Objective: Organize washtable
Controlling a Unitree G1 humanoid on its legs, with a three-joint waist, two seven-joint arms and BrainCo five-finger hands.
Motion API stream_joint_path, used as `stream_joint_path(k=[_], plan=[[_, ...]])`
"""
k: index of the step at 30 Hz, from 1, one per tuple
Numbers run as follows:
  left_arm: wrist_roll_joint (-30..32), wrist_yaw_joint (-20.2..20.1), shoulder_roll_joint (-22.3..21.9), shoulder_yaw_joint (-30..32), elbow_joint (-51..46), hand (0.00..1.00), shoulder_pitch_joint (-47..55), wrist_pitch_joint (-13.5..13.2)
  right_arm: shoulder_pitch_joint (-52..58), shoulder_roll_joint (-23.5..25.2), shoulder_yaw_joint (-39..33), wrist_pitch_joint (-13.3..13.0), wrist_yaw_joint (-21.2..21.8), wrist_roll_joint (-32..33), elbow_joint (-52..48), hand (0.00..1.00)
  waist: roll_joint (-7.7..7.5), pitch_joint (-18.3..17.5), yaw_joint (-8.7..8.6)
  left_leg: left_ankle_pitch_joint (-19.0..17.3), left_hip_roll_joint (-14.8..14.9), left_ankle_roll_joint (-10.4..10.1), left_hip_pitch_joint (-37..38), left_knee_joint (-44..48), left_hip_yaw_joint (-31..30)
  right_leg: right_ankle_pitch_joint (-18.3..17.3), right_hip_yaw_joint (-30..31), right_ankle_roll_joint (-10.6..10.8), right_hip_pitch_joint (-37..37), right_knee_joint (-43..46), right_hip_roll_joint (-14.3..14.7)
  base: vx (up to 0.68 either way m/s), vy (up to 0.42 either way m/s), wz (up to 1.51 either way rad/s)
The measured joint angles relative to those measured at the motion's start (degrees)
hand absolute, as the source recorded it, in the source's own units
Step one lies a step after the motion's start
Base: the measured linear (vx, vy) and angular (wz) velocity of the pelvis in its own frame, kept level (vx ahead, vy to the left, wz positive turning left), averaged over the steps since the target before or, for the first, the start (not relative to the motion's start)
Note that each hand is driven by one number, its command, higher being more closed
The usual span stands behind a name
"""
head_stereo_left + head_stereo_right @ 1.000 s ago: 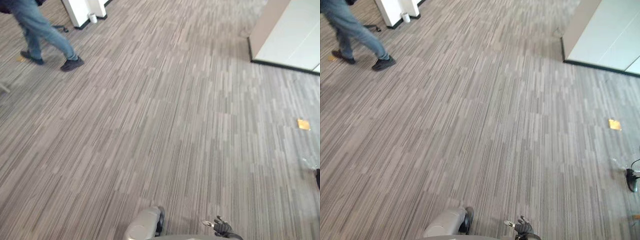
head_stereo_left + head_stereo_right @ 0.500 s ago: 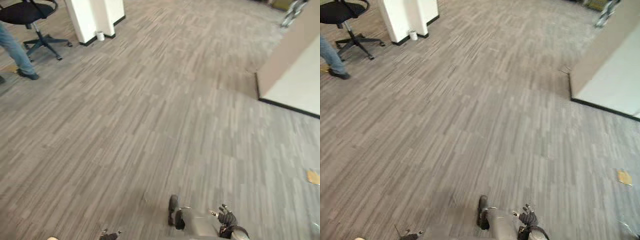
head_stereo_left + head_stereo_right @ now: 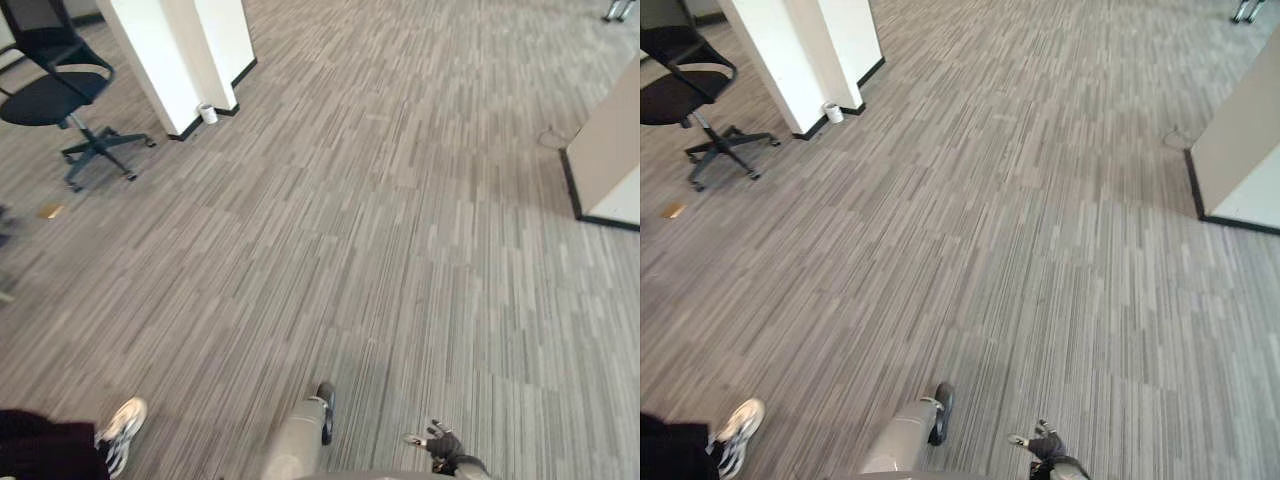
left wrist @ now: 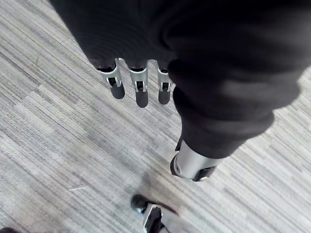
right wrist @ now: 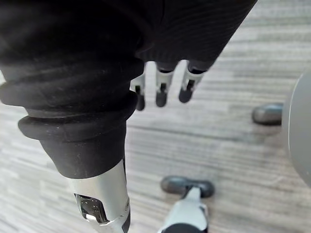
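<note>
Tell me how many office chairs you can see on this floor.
1: a black office chair at the far left, beside the white pillar. Others may stand outside the view.

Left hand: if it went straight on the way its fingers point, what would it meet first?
The left hand points down at the striped carpet; nothing lies between, though depth is unclear.

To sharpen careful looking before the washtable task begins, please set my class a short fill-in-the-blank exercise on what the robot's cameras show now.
The office chair beside the white pillar is coloured ____.
The left hand and the right hand hang over the carpet, fingers straight, holding ____.
The person's shoe on the carpet is mostly ____.
Missing words: black; nothing; white.
</note>
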Motion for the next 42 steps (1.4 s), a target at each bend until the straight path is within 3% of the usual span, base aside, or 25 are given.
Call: stream_joint_path(k=[2, 4, 6, 8, 11, 14, 15, 16, 17, 18, 19, 20, 21, 23, 26, 28, 30, 31, 32, 34, 35, 37, 38, 39, 42], plan=[[-0.01, -0.02, 0.64, 0.57, 0.15, 0.00, 0.21, -0.01, 0.05, 0.29, -1.45, 0.05, 0.02, -0.12, 0.07, 0.00, -0.92, 0.44, -0.43, -3.14, -1.57, 5.01, 4.98, 1.05, 1.96, 3.50, 4.25, 7.94, -6.51, 21.54, -0.83, 0.59, 0.262, -0.03], [-0.01, -0.06, 1.22, -0.26, 0.19, 0.00, 0.21, 0.05, -0.11, -0.10, -1.98, -0.11, 0.01, -0.11, 0.08, 0.00, -0.90, 0.88, -1.49, -5.78, -3.27, 6.21, 12.31, -0.79, 1.80, 6.60, 5.30, 12.15, -11.20, 38.74, -1.38, 0.64, 0.263, 0.01], [0.00, -0.17, 1.22, -0.83, 0.12, 0.00, -0.28, 0.04, 0.02, -0.93, -2.05, -0.32, 0.01, -0.08, -0.01, 0.00, 0.57, 1.58, -1.96, -7.47, -4.18, 6.95, 20.92, -5.16, 0.71, 5.48, 0.36, 8.40, -15.23, 47.55, -2.36, 0.48, 0.210, -0.05], [0.01, -0.17, 2.38, -2.67, 1.13, 0.00, -1.66, 0.30, 0.12, -1.61, -2.04, -0.38, 0.02, -0.04, -0.89, 0.00, 0.85, 1.85, -3.16, -9.30, -3.85, 7.61, 29.82, -10.89, -0.96, 1.17, -5.05, 4.33, -21.02, 43.85, 0.10, 0.41, 0.146, 0.07], [0.10, -0.20, 2.62, -2.49, 1.39, 0.00, -2.51, 0.46, 1.64, -1.54, -2.59, -0.67, 0.00, 1.22, -2.66, 0.00, 0.75, 1.93, -4.23, -12.48, -2.98, 5.69, 34.40, -12.61, -1.87, 0.51, -9.52, 4.45, -26.65, 27.95, 3.57, 0.45, 0.078, 0.18], [0.18, -0.20, 2.59, -1.71, 1.37, 0.00, -3.17, 0.56, 1.79, -1.07, -2.46, -1.14, 0.04, 2.72, -5.16, 0.00, 0.39, 1.83, -4.87, -15.29, -2.85, 2.98, 41.38, -17.63, -3.70, 11.29, -13.01, 3.92, -31.82, 3.35, 7.51, 0.52, 0.031, 0.17], [0.20, -0.19, 2.56, -1.60, 1.49, 0.00, -2.94, 0.59, 1.61, -0.92, -2.34, -1.17, 0.05, 2.90, -5.37, 0.00, 0.48, 1.78, -5.37, -15.80, -2.62, 1.94, 42.68, -17.52, -4.25, 11.97, -12.91, 3.14, -32.67, 2.16, 8.05, 0.69, -0.033, 0.59], [0.23, -0.24, 2.64, -1.55, 1.77, 0.00, -2.23, 0.59, 1.50, -0.67, -1.77, -1.27, -0.09, 2.89, -5.99, 0.00, 0.44, 1.65, -6.42, -16.10, -2.47, 1.40, 44.39, -15.23, -6.14, 14.70, -13.17, -0.65, -32.45, 0.71, 9.04, 0.75, -0.075, 0.77], [0.23, -0.21, 2.26, -1.49, 1.81, 0.00, -2.21, 0.57, 2.38, -0.45, -1.37, -1.18, -0.02, 2.84, -6.12, 0.00, 1.00, 0.63, -7.16, -16.33, -1.98, 1.00, 44.51, -10.73, -8.78, 22.03, -13.11, -7.14, -31.32, 0.82, 10.01, 0.93, -0.102, 0.79], [0.24, -0.27, 1.87, -1.32, 2.05, 0.00, -2.33, 0.57, 2.67, -0.69, -1.43, -1.14, 0.00, 2.84, -6.15, 0.00, 1.79, -0.07, -7.28, -16.23, -1.55, 0.82, 43.65, -7.56, -9.77, 25.65, -13.52, -7.67, -30.86, 0.99, 10.37, 0.78, -0.088, 0.50], [0.24, -0.46, -0.01, 0.86, 2.24, 0.00, -2.71, 0.70, 2.50, -1.89, -1.26, -0.98, 0.07, 2.90, -6.30, 0.00, 4.04, -1.10, -7.06, -14.37, 0.08, -1.87, 40.05, 2.00, -10.42, 23.83, -14.52, -7.05, -29.52, 1.42, 12.09, 0.93, -0.046, 0.01], [0.20, -0.64, -0.89, 3.39, 1.99, 0.00, -3.23, 0.91, 2.50, -1.96, -0.15, -1.03, 0.00, 3.31, -6.98, 0.00, 4.44, -0.96, -6.75, -5.74, -0.33, -4.72, 34.67, 13.29, -9.00, 21.68, -12.77, -6.79, -27.17, 0.22, 13.17, 0.76, -0.012, -0.30], [0.20, -0.66, -1.04, 4.20, 1.95, 0.00, -3.28, 1.06, 2.46, -2.20, 0.78, -1.06, -0.01, 3.44, -7.05, 0.00, 4.61, -0.79, -6.19, -3.10, 0.50, -4.63, 32.01, 18.82, -7.54, 21.09, -11.31, -7.07, -25.30, -0.96, 13.80, 0.90, -0.011, -0.59], [0.05, -1.05, -0.64, 1.21, 1.82, 0.00, -3.43, 1.10, 1.58, -2.79, 0.98, -0.92, -0.15, 4.47, -3.86, 0.00, 4.37, -0.16, -5.51, -7.76, 4.74, -2.38, 26.04, 29.19, -0.50, 19.93, -8.09, -7.50, -16.23, -4.45, 14.67, 0.68, -0.003, -0.54], [-0.07, -1.00, 0.21, -0.48, 0.18, 0.00, -3.02, 0.40, 1.27, -1.92, 1.12, -0.30, -0.11, 4.50, -1.67, 0.00, 2.18, 0.38, -3.80, -12.36, 5.18, -3.56, 19.85, 22.59, -0.52, 19.15, -3.03, -7.93, -7.76, -7.21, 11.99, 0.56, 0.069, -0.53], [-0.58, -0.91, 0.23, -0.61, -0.66, 0.00, -2.16, -0.12, 0.33, -1.38, 1.22, -0.28, -0.06, 4.45, -0.91, 0.00, 1.57, 0.51, -3.77, -12.47, 4.59, -4.47, 15.89, 11.06, -1.09, 16.02, -1.27, -5.21, -5.44, -7.89, 9.46, 0.43, 0.111, -0.61], [-1.08, -0.84, -0.68, -2.17, -0.33, 0.00, -1.83, -0.07, -0.14, -3.09, 1.09, -0.33, -0.01, 4.40, -1.14, 0.00, 4.97, 0.67, -3.98, -7.85, 4.59, -7.53, 12.71, -5.20, -6.11, 11.37, -0.47, -1.94, -3.04, -9.14, 8.42, 0.44, 0.215, -0.42], [-1.14, -0.85, -0.93, -2.29, -0.14, 0.00, -1.56, -0.10, -0.03, -3.50, 1.07, -0.22, -0.12, 4.39, -0.68, 0.00, 5.30, 0.68, -3.55, -3.74, 4.22, -7.58, 12.66, -7.06, -6.62, 10.57, -0.15, -1.47, -2.32, -9.34, 7.77, 0.37, 0.283, -0.30], [-1.23, -0.90, -1.47, -2.52, -0.04, 0.00, -0.60, -0.20, 0.44, -3.65, 1.47, -0.22, -0.13, 4.38, -0.47, 0.00, 5.45, 0.46, -2.43, 1.29, 3.19, -7.09, 14.82, -10.10, -6.30, 8.55, 1.35, -0.88, -0.58, -10.12, 6.57, 0.38, 0.259, -0.21], [-1.24, -0.86, -0.65, -4.06, 0.51, 0.00, -0.86, -0.21, 0.34, -3.97, 3.34, -0.23, -0.03, 4.30, -0.39, 0.00, 5.60, 0.35, -1.47, -0.70, 2.57, -6.37, 13.51, -4.22, -4.72, 7.72, 1.51, -1.22, 0.52, -9.83, 5.87, 0.41, 0.233, -0.06], [-1.27, -1.02, 0.30, -4.11, 0.54, 0.00, -1.00, -0.27, -0.58, -3.32, 4.02, -0.18, 0.01, 4.15, -0.13, 0.00, 4.92, 1.47, -0.83, -2.51, 2.91, -7.11, 7.19, 7.76, -1.93, 7.49, 2.07, -0.84, 2.07, -10.06, 4.71, 0.37, 0.243, -0.04], [-1.41, -0.98, -1.17, -1.66, 1.45, 0.00, 0.43, -0.01, -0.61, -2.13, 2.80, -0.14, -0.01, 3.86, 0.58, 0.00, 5.13, -0.05, 0.16, -2.10, 3.64, -5.11, 5.18, 3.10, -2.64, 5.99, 3.04, 1.01, 2.50, -9.57, 4.67, 0.33, 0.224, -0.36], [-1.55, -1.01, -1.53, -1.60, 2.39, 0.00, 1.83, 0.20, -0.42, -1.38, 2.48, -0.12, -0.02, 3.16, 0.54, 0.00, 4.42, -0.87, 0.23, -0.88, 3.53, -1.11, 5.94, 1.03, -0.62, 3.06, 4.57, 2.25, 3.26, -7.44, 3.78, 0.26, 0.168, -0.48], [-1.66, -1.25, -1.32, -0.91, 2.62, 0.00, 2.52, 0.45, 0.15, -0.76, 2.40, -0.15, 0.00, 2.69, 0.40, 0.00, 3.28, -1.31, 0.13, -1.39, 2.38, -0.59, 7.01, -0.08, 0.33, 1.67, 4.96, 2.65, 2.21, -4.44, 2.32, 0.32, 0.200, -0.33], [-1.74, -0.92, 0.07, -0.58, 2.67, 0.00, 3.27, 0.59, 1.08, -0.73, -0.42, -0.39, 0.03, 2.15, -0.18, 0.00, 1.55, -2.04, -1.53, -2.81, -1.88, 1.69, 12.67, -3.75, 1.29, 2.32, 9.42, 8.22, -9.88, 26.43, 1.10, 0.32, 0.190, 0.12]])
